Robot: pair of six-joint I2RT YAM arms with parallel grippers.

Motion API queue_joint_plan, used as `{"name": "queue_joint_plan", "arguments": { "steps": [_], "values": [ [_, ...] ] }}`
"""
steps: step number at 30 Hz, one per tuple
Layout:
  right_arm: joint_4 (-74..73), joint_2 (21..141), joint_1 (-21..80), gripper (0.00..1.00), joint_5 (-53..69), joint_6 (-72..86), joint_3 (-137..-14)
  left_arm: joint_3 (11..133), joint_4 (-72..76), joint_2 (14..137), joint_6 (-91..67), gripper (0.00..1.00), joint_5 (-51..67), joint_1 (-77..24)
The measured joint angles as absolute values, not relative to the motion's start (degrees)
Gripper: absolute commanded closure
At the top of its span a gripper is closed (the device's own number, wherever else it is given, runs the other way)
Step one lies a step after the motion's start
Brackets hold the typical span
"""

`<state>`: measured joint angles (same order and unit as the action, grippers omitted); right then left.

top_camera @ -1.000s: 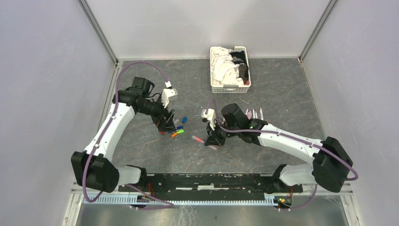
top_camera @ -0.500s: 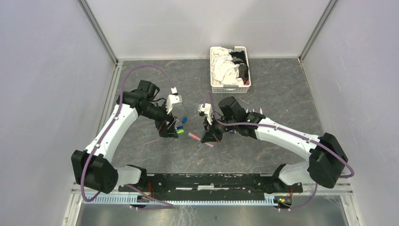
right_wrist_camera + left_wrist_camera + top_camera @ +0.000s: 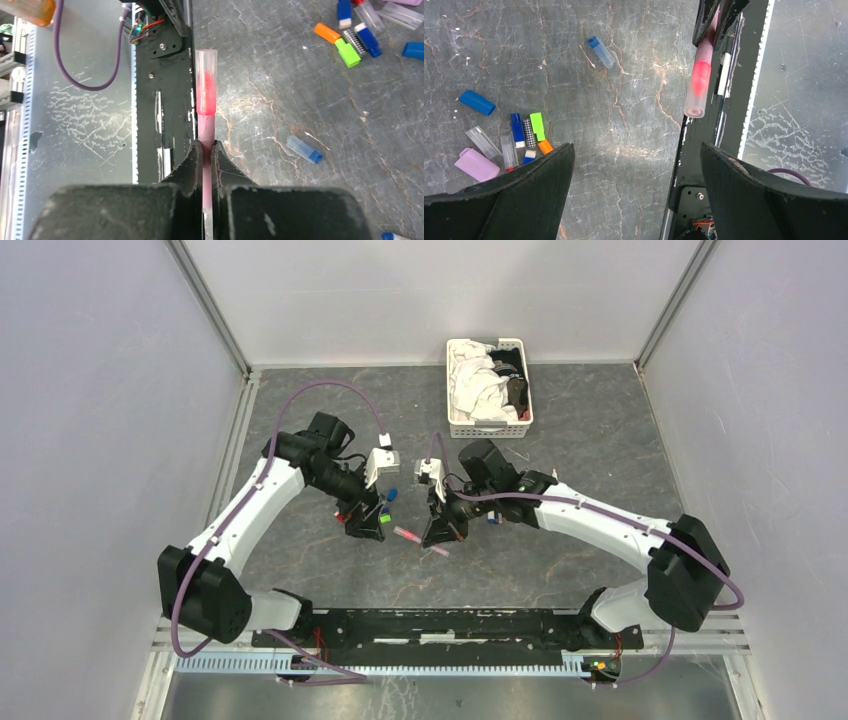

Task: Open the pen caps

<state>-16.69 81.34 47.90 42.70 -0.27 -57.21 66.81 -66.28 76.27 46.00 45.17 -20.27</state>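
Note:
My right gripper [image 3: 206,147] is shut on a pink-red pen [image 3: 206,102], whose clear cap [image 3: 206,62] sticks out beyond the fingertips. In the top view this pen [image 3: 407,534] points left from the right gripper [image 3: 437,530] toward my left gripper [image 3: 368,525]. The left gripper [image 3: 636,147] is wide open with nothing between its fingers. It faces the capped end of the pen [image 3: 698,82], a short way off. Several loose pen caps [image 3: 519,137], blue, green, orange, lilac and clear, lie in a cluster on the table. One clear cap with a blue end [image 3: 601,51] lies apart.
A white slatted basket [image 3: 488,425] of cloths stands at the back of the grey mottled table. The black rail [image 3: 450,625] with both arm bases runs along the near edge. Grey walls close in the left and right sides.
Both arms have swung toward each other. The right gripper carried the pink-red pen leftward, and the open left gripper moved right, over the caps and closer to the pen.

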Motion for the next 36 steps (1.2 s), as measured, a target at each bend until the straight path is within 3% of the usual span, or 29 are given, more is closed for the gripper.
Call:
{"name": "queue_joint_plan", "arguments": {
  "steps": [18, 26, 32, 36],
  "values": [
    [-12.34, 86.67, 47.37, 1.00, 55.96, 4.58, -60.05, 66.92, -70.17, 75.22, 54.35, 0.13, 51.83, -21.74],
    [-10.35, 89.67, 46.65, 1.00, 58.50, 6.94, -62.39, 66.92, -70.22, 74.56, 55.92, 0.29, 54.52, -21.91],
    [-9.02, 90.61, 45.23, 1.00, 59.79, 9.43, -62.54, 66.89, -70.39, 74.54, 56.51, 0.51, 54.54, -22.35],
    [-7.84, 91.85, 44.75, 1.00, 60.49, 11.18, -63.13, 66.89, -70.41, 74.50, 56.95, 0.58, 54.54, -22.39]
  ]
}}
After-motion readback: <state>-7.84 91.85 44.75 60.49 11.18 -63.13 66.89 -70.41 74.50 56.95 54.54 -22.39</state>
